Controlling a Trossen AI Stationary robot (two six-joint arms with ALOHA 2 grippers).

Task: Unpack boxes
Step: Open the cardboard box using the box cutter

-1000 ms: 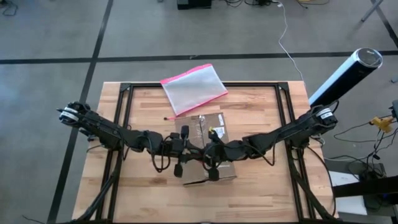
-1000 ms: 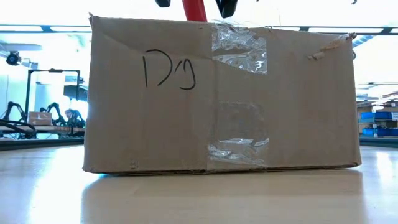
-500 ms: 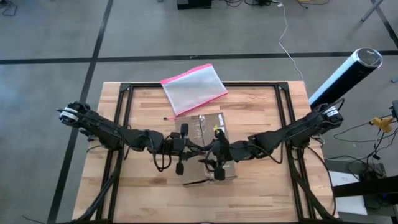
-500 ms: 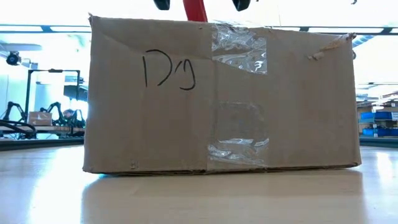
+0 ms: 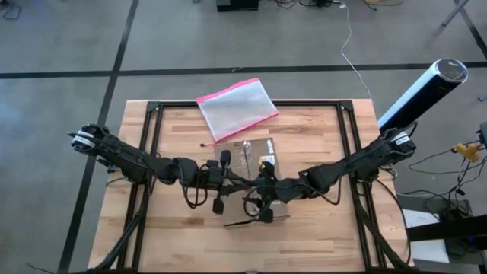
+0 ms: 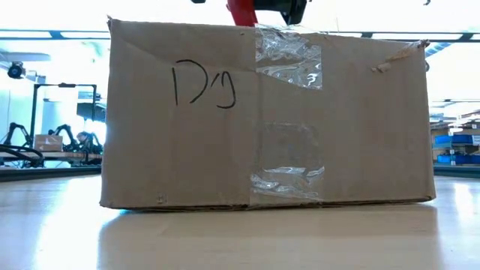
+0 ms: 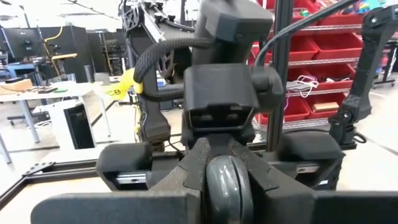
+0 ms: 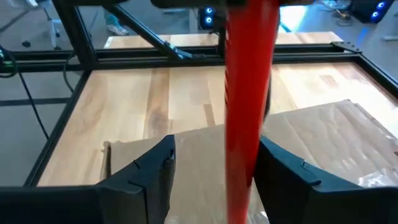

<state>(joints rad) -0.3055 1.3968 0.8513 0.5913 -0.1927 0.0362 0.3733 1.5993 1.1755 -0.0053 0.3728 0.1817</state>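
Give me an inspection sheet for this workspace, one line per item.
Surface: wooden table on a black frame, bare around the box.
Job's things: cardboard box upright, closed, clear tape on its seam, handwriting on its side.
Clutter: pink-edged pouch at the far table edge, apart from the box; red tool standing over the box top.
Grippers: left gripper and right gripper both over the box.
Cables: white cable on the floor.
Surroundings: grey cylinder right of the table; red-bin shelves.
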